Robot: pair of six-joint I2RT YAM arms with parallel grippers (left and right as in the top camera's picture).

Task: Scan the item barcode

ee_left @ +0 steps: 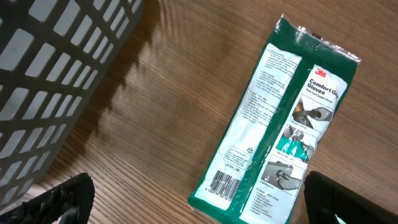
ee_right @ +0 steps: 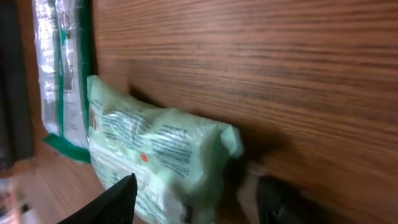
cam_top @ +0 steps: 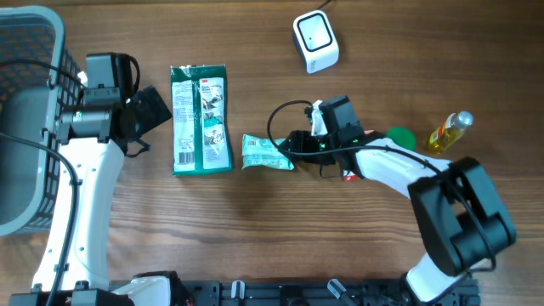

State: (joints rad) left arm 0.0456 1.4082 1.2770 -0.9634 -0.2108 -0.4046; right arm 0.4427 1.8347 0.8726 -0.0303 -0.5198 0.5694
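- The small pale-green plastic pouch (cam_top: 267, 154) is seen lying flat on the brown wooden table (cam_top: 255, 238), just right of the long green-and-white glove packet (cam_top: 201, 119) and well below the white box-shaped barcode scanner (cam_top: 315, 40).
- The right gripper (cam_top: 291, 146) is set low at the pouch's right end. In the right wrist view its fingers (ee_right: 118, 199) are held apart on either side of that end. A gap shows on one side, so no pinch is judged to have been made.
- The left gripper (cam_top: 151, 109) is spread wide above the table's left part, between the grey slatted basket (cam_top: 58, 51) and the glove packet; nothing is held in it.
- A printed barcode (ee_left: 222, 183) is shown on the glove packet in the left wrist view. A small barcode can be made out on the pouch.
- The task is judged to be at an early stage, with no item lifted or presented to the scanner.
- What is left, by this reading: an item is to be gripped, raised, carried to the scanner, and turned so that its code faces the scanner's window.
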